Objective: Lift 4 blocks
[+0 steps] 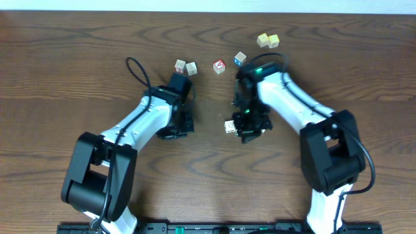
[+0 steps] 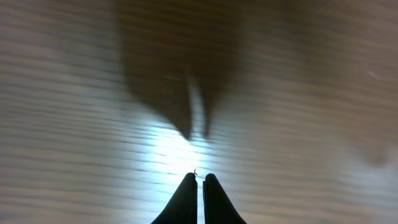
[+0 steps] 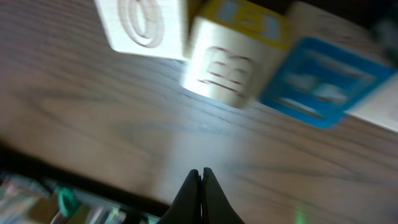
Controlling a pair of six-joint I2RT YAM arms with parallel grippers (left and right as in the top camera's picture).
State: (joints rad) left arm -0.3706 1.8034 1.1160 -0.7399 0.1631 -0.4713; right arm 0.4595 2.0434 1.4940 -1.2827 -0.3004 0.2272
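Left arm (image 1: 138, 121), right arm (image 1: 290, 99): jaws closed.

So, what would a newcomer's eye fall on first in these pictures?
Most likely the right wrist view, filled by a blue-faced block and two cream blocks near the shut right gripper. From overhead, the two white arms bend inward over the dark wooden table, with small cubes scattered along its far side.

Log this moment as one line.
left claw: shut, empty | right claw: shut, empty | blocks: ahead of right claw, ungripped
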